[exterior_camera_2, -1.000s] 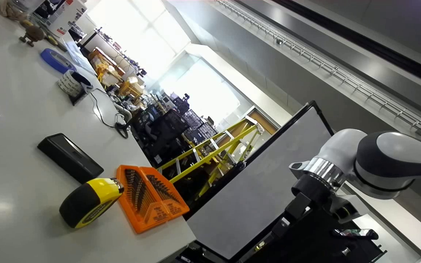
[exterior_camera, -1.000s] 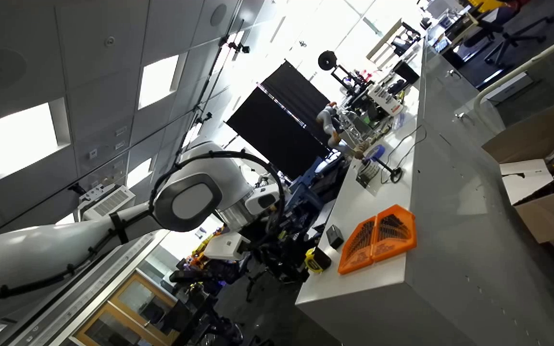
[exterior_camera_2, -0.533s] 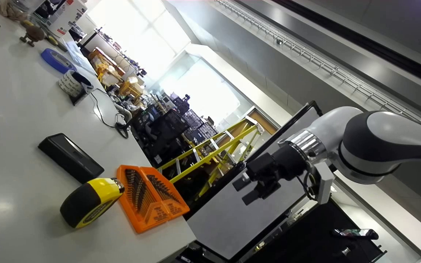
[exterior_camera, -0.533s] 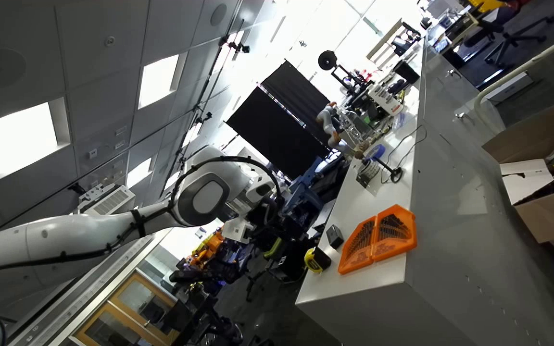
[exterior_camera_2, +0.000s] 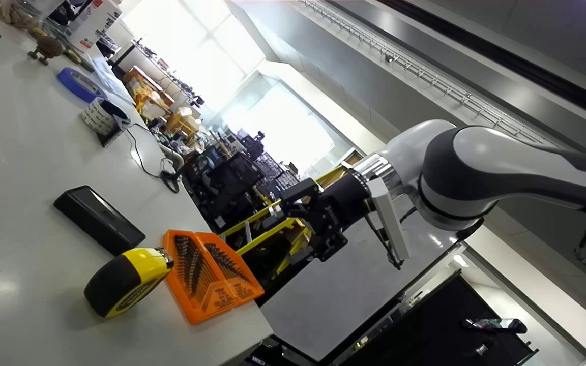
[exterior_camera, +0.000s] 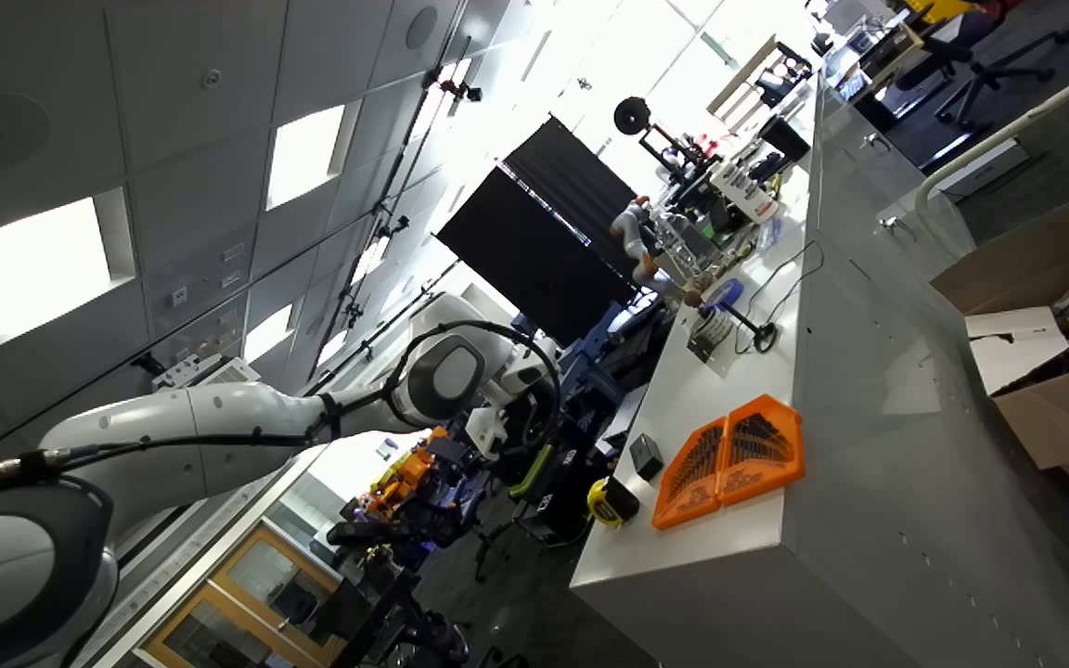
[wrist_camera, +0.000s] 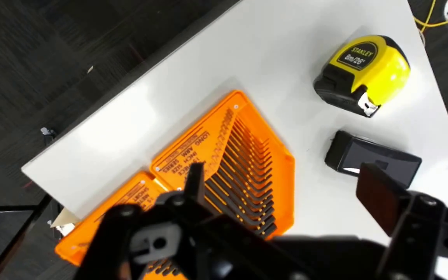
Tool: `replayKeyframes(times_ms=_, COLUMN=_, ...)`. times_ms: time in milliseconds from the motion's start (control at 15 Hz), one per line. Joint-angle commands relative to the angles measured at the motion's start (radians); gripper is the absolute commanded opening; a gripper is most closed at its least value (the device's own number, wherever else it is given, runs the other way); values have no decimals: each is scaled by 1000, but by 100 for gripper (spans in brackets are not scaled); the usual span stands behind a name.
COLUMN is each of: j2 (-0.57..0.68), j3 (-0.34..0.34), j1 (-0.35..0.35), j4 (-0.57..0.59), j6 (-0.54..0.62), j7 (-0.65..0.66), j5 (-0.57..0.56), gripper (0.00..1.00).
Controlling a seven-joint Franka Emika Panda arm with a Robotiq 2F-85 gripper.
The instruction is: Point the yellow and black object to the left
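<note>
Tape measure (exterior_camera_2: pixel 127 279), yellow and black, sits nearest in an exterior view, on a pale table (exterior_camera_2: pixel 28 157) at eight o'clock from the middle of that frame. Its metal hook (exterior_camera_2: pixel 165 257) is at two o'clock of the body there, and at six o'clock of the body in the wrist view. Just beside it, at eleven o'clock, lies a black box (exterior_camera_2: pixel 99 221); the wrist view shows a gap between the two. On its three o'clock side lies an orange case (exterior_camera_2: pixel 222 295), two halves spread flat, holding dark hex keys (wrist_camera: pixel 243 194). Beyond, at two o'clock from the case, hangs the claw (wrist_camera: pixel 284 175), on an arm (exterior_camera_2: pixel 501 157) that enters the frame at three o'clock. The claw is released: in the wrist view its fingers (wrist_camera: pixel 381 198) stand wide apart, one at seven o'clock, the other nearer four. Farther up the table, at twelve o'clock from the box, is a printed white roll (exterior_camera_2: pixel 97 119), with a blue ring (exterior_camera_2: pixel 71 87) past it at eleven. Off the table, a white board (exterior_camera_2: pixel 344 290) stands at five o'clock in the frame, and a yellow ladder (exterior_camera_2: pixel 255 241) is partly hidden behind the claw. Far back, bright window panes (exterior_camera_2: pixel 211 30) show at eleven o'clock.
</note>
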Motion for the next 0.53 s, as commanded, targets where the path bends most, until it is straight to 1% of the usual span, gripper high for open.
replayKeyframes(times_ms=0, j2=12, j3=-24, j1=32, j4=11, j6=-12, j7=-1, j5=-7, gripper=100)
replayKeyframes(times_ms=333, j2=17, j3=-23, j1=31, j4=18, j6=-28, j7=-3, j5=-20, gripper=100)
replayKeyframes(times_ms=467, j2=30, j3=-11, j1=47, j4=22, j6=46, j7=45, j5=-5, gripper=100)
